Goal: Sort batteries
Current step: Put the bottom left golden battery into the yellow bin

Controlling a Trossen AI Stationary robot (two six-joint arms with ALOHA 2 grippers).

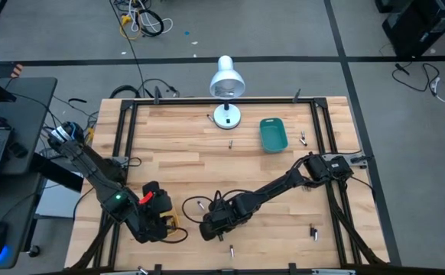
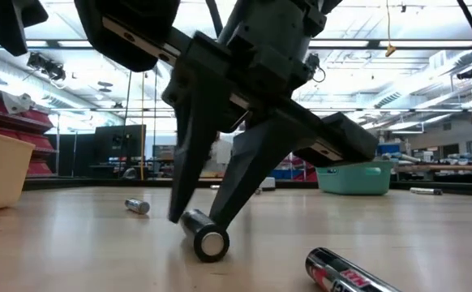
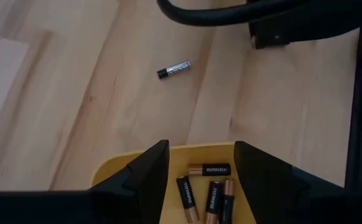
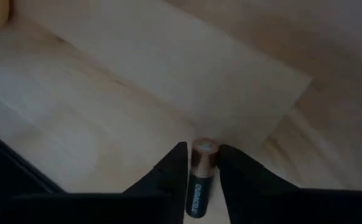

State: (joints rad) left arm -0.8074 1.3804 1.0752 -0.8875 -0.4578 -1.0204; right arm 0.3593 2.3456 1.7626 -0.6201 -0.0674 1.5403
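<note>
My right gripper stands near the table's front middle, fingers down around a black and copper battery that lies on the wood; the low view shows it too. My left gripper is open and empty just above the yellow tray, which holds several batteries. The yellow tray also shows at the front left in the high view. Loose batteries lie on the table. A teal tray sits at the far right. My right gripper has its two fingers at the battery's two long sides, not yet closed on it, near the copper end. The fingers come from above, slanting down, and lie across the battery. The battery lies level on the table.
A white desk lamp stands at the far middle edge. More batteries lie near the teal tray. In the low view one battery lies close in front and another farther back. A black frame borders the table.
</note>
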